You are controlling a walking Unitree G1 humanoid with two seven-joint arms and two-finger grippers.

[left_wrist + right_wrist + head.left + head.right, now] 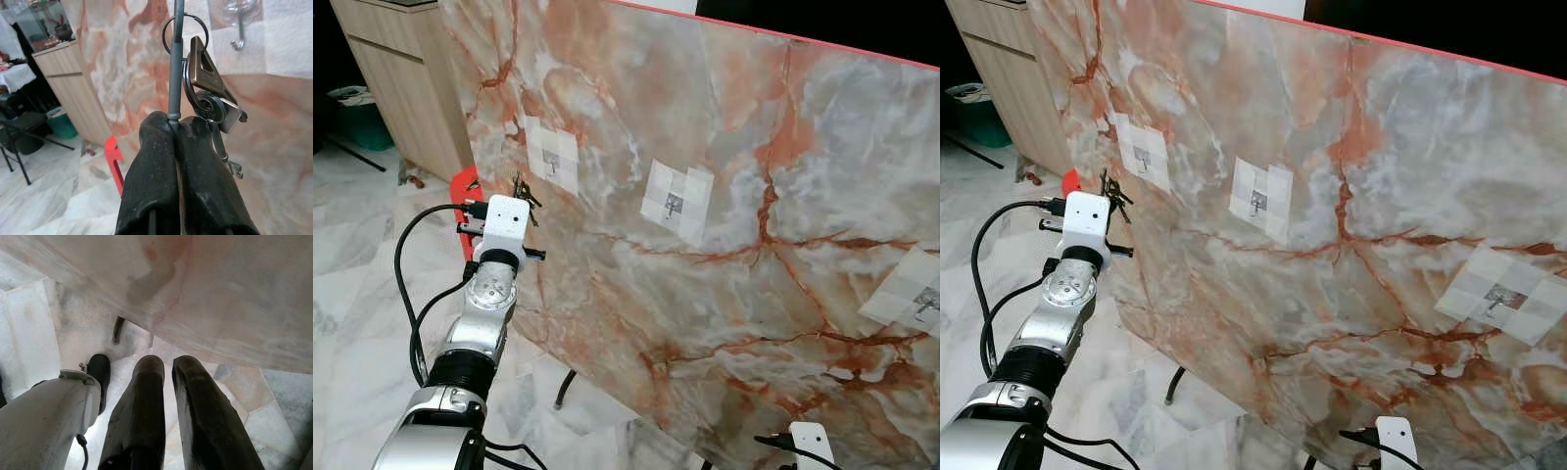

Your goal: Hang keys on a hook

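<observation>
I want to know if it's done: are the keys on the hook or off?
Off. The metal keys hang from the left tool, below the small silver hook.

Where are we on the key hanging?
Done: left gripper has the keys pinched by their grey loop, raised near the marble panel. In hand: approach toward the leftmost hook. Left: getting the ring over that hook, then release. Right gripper idle, low.
</observation>
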